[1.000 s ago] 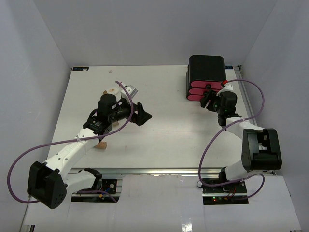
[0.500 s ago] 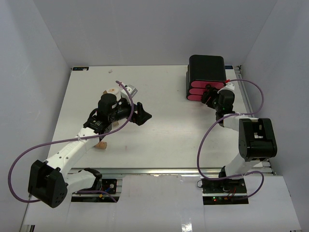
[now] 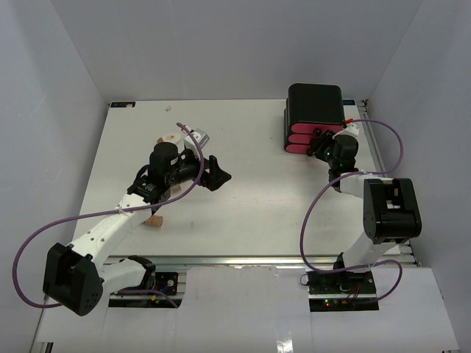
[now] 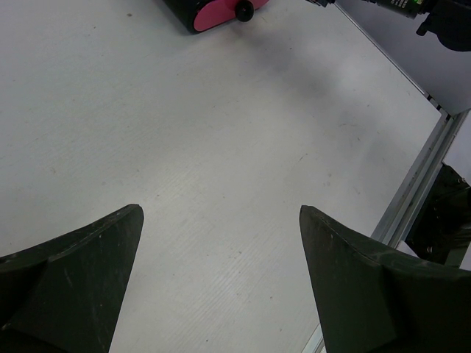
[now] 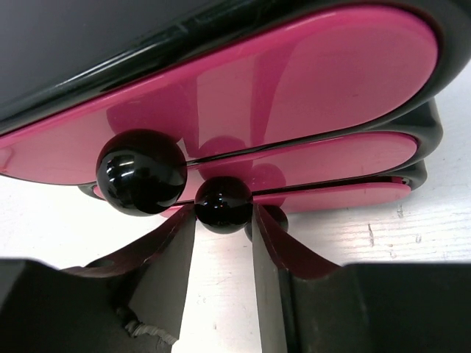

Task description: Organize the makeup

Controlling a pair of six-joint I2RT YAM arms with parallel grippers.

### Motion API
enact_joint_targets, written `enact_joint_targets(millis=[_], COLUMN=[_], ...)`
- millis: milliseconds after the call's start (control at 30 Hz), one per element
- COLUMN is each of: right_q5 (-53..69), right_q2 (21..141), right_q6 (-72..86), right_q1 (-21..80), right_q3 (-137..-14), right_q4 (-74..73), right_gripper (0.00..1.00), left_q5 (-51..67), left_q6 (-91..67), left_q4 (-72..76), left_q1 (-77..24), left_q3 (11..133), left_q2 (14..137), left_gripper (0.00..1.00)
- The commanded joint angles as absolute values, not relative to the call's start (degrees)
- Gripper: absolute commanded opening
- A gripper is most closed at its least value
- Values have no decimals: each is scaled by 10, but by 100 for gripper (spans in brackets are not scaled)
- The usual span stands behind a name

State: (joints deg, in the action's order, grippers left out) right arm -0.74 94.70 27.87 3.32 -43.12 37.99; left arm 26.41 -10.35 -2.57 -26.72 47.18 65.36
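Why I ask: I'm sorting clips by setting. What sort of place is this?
Probably a robot lab cell: plain walls enclose a white table, with a left arm and right arm bolted at its near edge.

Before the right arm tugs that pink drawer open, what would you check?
1. The right gripper straddles the middle knob: ok.
2. Its grip on that knob is firm: cannot tell; the fingers sit close on both sides.
3. The upper knob lies outside the fingers: ok.
4. The table in front of the black box leaves room for the drawer: ok.
5. The left gripper is open, holding nothing: ok.
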Motion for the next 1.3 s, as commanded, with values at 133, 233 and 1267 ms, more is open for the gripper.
enact_joint_targets(millis=[133, 233, 1267], right_q5=[-3, 21, 214], right_q2=[959, 956, 737], right_q6=[292, 295, 182], right_q1=[17, 10, -23], right_q3=[-450, -443, -348], right_q4=[422, 421, 172], right_gripper=[34, 29, 64], left_q5=[273, 272, 275], left_q6=[-98, -98, -105], left_q4=[-21, -22, -17], left_q1=[-262, -261, -250], left_q3=[472, 472, 468], left_q2=[654, 654, 660], left_gripper=[98, 98, 98])
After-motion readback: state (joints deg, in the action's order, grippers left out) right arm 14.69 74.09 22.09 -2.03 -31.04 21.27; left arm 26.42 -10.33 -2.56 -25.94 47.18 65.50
